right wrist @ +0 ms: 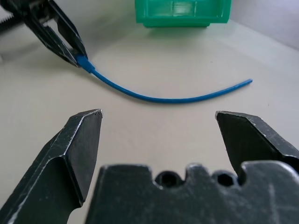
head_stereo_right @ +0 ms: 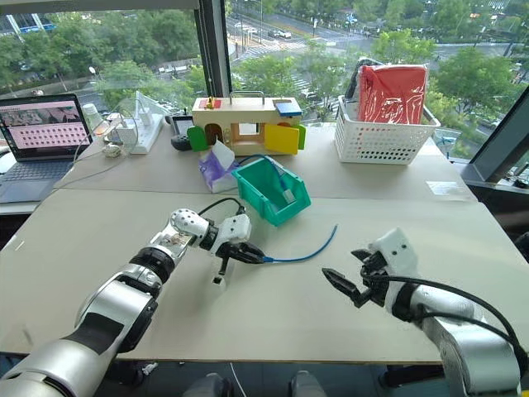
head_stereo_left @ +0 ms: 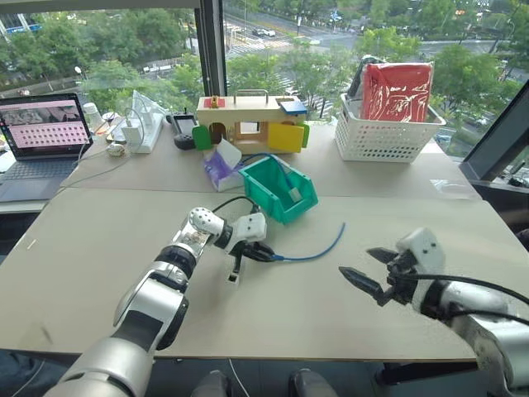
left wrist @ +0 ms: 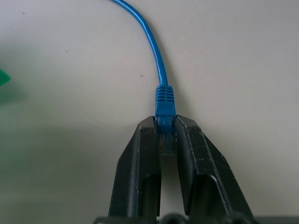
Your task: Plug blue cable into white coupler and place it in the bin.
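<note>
spanning the whole scene, a pale beige table (head_stereo_left: pixel 99 248) is set against large windows through which trees and a road are seen. at its far right a white lattice basket (head_stereo_left: pixel 384 136) is stood, with a red package (head_stereo_left: pixel 397 91) upright inside it. a laptop (head_stereo_left: pixel 41 145) with its screen lit is placed at the far left; the writing on the screen cannot be read. a wooden toy house (head_stereo_left: pixel 248 122) with coloured doors is set at the far middle, and no label can be read on it.

the bin (head_stereo_left: pixel 277 188) is stood in front of the house, near the table's middle, with a small white piece lying inside it that cannot be identified. a purple-and-white packet (head_stereo_left: pixel 221 165) is leaned just beside the bin.

the blue cable (head_stereo_left: pixel 318 248) is laid on the table in a shallow curve, nearer than the bin. its plug end is clamped between the closed fingers of the left gripper (left wrist: pixel 166 135), and the cord is run from there toward the right, with its free end left on the bare surface. the right gripper (right wrist: pixel 159 123) is held with its fingers spread wide and nothing between them, well apart from the cable.
</note>
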